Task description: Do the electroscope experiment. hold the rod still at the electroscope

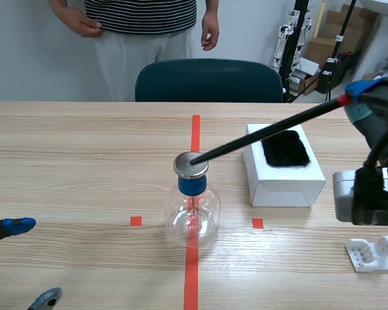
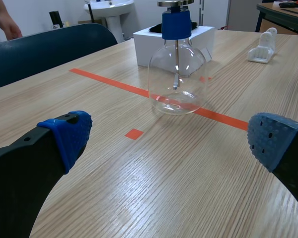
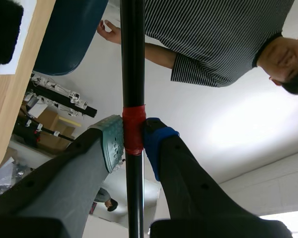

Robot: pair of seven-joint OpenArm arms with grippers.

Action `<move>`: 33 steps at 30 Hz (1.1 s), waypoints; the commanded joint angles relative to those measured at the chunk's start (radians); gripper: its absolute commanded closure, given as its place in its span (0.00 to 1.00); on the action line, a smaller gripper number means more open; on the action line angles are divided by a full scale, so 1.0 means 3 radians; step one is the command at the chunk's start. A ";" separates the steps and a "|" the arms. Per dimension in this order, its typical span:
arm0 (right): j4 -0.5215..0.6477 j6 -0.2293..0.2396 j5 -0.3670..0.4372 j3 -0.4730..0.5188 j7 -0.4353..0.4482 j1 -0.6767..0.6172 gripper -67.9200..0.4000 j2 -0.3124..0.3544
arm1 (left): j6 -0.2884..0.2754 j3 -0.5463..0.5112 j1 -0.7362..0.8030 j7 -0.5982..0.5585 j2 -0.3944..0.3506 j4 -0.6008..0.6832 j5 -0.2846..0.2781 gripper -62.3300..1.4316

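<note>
The electroscope (image 1: pixel 193 205) is a clear glass flask with a blue stopper and a round metal cap, standing on the red tape line at the table's middle; it also shows ahead of my left gripper as the flask (image 2: pixel 177 74). A long black rod (image 1: pixel 265 132) with a red tape band slants down from the right, its tip resting on the metal cap (image 1: pixel 191 165). My right gripper (image 3: pixel 133 141) is shut on the rod (image 3: pixel 132 74) at the red band. Low at the left, my left gripper (image 2: pixel 169 144) stands open, holding nothing.
A white box (image 1: pixel 283 169) with a black fur pad (image 1: pixel 285 148) on top stands right of the flask. A small white stand (image 1: pixel 372 252) lies at the front right. A person in a striped shirt (image 1: pixel 142 14) stands behind a dark blue chair (image 1: pixel 209 81).
</note>
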 commanded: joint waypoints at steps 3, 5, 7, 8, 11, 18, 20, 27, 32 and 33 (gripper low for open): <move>0.0268 -0.0098 0.0061 0.0186 -0.0004 -0.0264 1.00 -0.0229 | -0.0005 0.0000 -0.0009 -0.0165 -0.0019 0.0045 -0.0043 0.00; 0.0332 -0.0225 0.0078 0.0251 0.0043 -0.0453 1.00 -0.0352 | -0.0005 0.0000 -0.0009 -0.0165 -0.0019 0.0045 -0.0043 0.00; 0.0370 -0.0403 0.0078 0.0289 0.0089 -0.0640 1.00 -0.0483 | -0.0005 0.0000 -0.0009 -0.0165 -0.0019 0.0045 -0.0043 0.00; 0.0375 -0.0502 0.0078 0.0292 0.0102 -0.0721 1.00 -0.0543 | -0.0005 0.0000 -0.0009 -0.0165 -0.0019 0.0045 -0.0043 0.00; 0.0376 -0.0790 0.0092 0.0292 0.0169 -0.0956 1.00 -0.0731 | -0.0005 0.0000 -0.0009 -0.0165 -0.0019 0.0045 -0.0043 0.00; 0.0376 -0.1011 0.0455 0.0292 0.0490 -0.1415 1.00 -0.1035 | -0.0005 0.0000 -0.0009 -0.0165 -0.0019 0.0045 -0.0043 0.00; 0.0376 -0.1012 0.0547 0.0292 0.0568 -0.1520 1.00 -0.1097 | -0.0005 0.0000 -0.0009 -0.0165 -0.0019 0.0045 -0.0043 0.00; 0.0376 -0.1088 0.1083 0.0292 0.0834 -0.1727 1.00 -0.1197 | -0.0005 0.0000 -0.0009 -0.0165 -0.0019 0.0045 -0.0043 0.00; 0.0376 -0.1287 0.1466 0.0292 0.1016 -0.1886 1.00 -0.1197 | -0.0005 0.0000 -0.0009 -0.0165 -0.0019 0.0045 -0.0043 0.00; 0.0376 -0.1321 0.1525 0.0292 0.1062 -0.1924 1.00 -0.1197 | -0.0005 0.0000 -0.0009 -0.0165 -0.0019 0.0045 -0.0043 0.00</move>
